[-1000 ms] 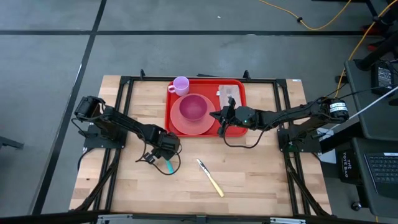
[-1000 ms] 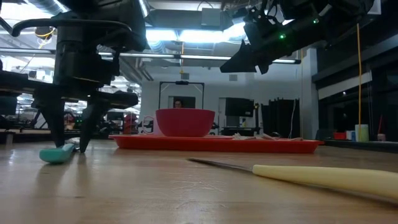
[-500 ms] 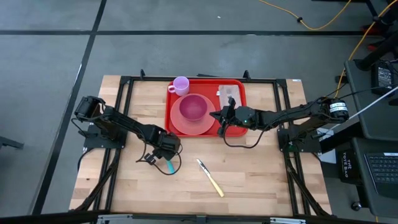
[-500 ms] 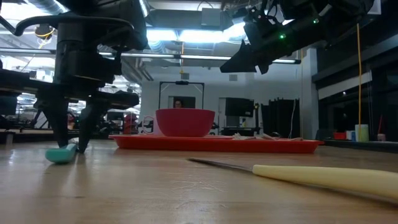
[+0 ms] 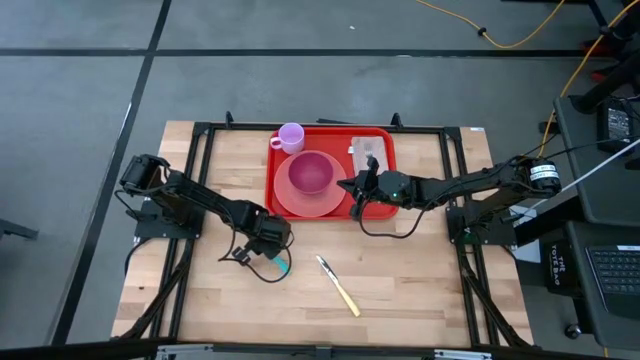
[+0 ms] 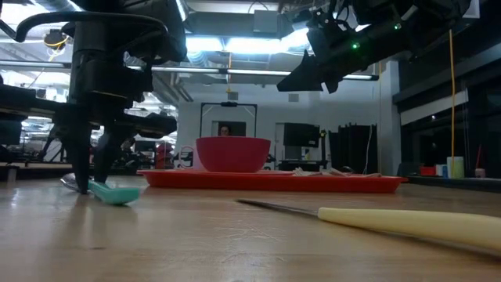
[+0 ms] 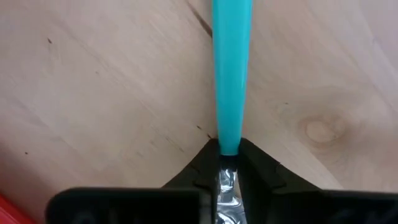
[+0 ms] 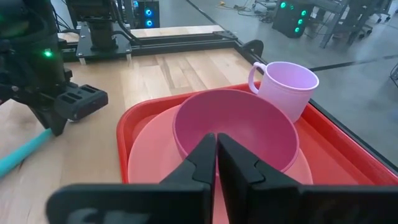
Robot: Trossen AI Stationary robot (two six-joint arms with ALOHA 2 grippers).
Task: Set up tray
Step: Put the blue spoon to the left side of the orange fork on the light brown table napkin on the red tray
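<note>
Up high, the red tray [image 5: 378,205] sits at the far middle of the table [image 5: 400,290]. The right gripper [image 5: 352,187] hangs over its middle, pinched shut on nothing. Down low, the left gripper [image 6: 88,184] stands on the wood. From the left wrist, its fingers [image 7: 210,163] squeeze a teal handle [image 7: 231,74]. From the right wrist, a pink bowl [image 8: 233,134] sits on a plate in the tray.
</note>
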